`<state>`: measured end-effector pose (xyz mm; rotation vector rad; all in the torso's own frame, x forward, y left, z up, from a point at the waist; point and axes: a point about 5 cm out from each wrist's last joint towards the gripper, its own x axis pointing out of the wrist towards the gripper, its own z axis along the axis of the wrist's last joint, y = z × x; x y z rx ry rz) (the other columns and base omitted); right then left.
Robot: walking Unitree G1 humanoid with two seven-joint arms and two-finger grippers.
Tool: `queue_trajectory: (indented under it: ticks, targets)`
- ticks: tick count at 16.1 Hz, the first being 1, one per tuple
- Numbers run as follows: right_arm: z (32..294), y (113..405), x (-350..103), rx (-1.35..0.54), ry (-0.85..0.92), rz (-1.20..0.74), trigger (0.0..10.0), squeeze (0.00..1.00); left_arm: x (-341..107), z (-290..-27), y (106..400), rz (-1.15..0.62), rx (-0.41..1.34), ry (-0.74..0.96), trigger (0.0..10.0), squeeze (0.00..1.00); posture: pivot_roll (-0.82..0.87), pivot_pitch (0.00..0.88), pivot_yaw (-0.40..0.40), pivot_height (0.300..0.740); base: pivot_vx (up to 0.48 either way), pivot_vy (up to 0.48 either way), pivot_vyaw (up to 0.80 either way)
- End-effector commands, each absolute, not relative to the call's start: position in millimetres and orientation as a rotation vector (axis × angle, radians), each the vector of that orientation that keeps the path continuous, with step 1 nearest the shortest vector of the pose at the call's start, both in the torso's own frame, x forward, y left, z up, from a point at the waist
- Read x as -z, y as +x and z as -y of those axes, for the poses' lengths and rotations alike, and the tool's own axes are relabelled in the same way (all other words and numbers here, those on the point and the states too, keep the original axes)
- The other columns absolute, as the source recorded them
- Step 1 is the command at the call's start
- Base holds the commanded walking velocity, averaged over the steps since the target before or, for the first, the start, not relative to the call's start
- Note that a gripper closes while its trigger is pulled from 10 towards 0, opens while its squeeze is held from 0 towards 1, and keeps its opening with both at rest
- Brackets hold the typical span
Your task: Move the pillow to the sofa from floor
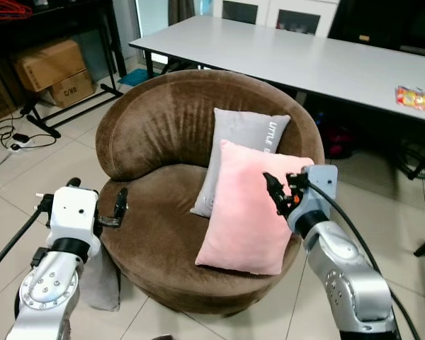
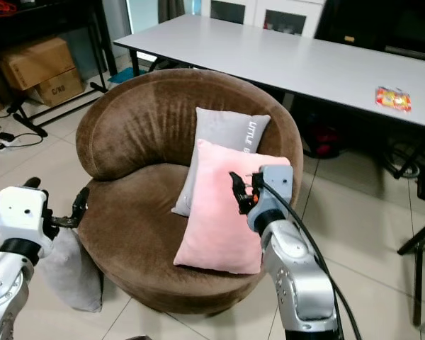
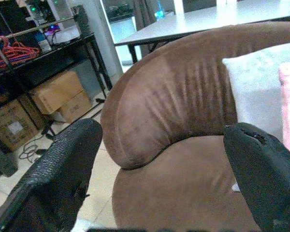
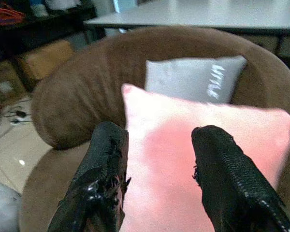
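A pink pillow [image 1: 248, 212] leans upright on the right side of the round brown sofa [image 1: 163, 120], in front of a grey pillow [image 1: 237, 145] with white lettering. Another grey pillow [image 2: 71, 273] lies on the floor against the sofa's left side. My right gripper [image 1: 282, 190] is open, its fingers spread just before the pink pillow's upper face [image 4: 193, 159]; nothing is held. My left gripper [image 1: 95, 193] is wide open over the sofa's left front edge, above the floor pillow, and it looks across the seat [image 3: 183, 183].
A long white table [image 1: 304, 57] stands behind the sofa with a red packet [image 1: 414, 98] on it. Cardboard boxes [image 1: 49, 64] sit under a black rack at the far left, with cables [image 1: 14, 138] on the tile floor.
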<state>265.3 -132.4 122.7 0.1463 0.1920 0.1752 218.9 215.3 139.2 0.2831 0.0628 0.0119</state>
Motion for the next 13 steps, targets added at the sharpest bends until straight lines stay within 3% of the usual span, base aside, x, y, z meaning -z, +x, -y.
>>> queue_trajectory:
  ticks: [1,13]
  targets:
    - [133.4,264.8,-126.7,-0.167,0.140,-0.182,10.0,0.00,-144.2,-216.1,223.1,-0.044,-0.012,0.264,10.0,0.00,-0.04,0.000,0.043,0.740,0.000,0.300,0.00]
    - [137.6,268.5,-127.7,-0.182,0.083,-0.199,10.0,0.00,-138.8,-208.7,223.6,-0.055,-0.034,0.222,10.0,0.00,-0.03,0.000,0.004,0.740,0.000,0.367,0.00]
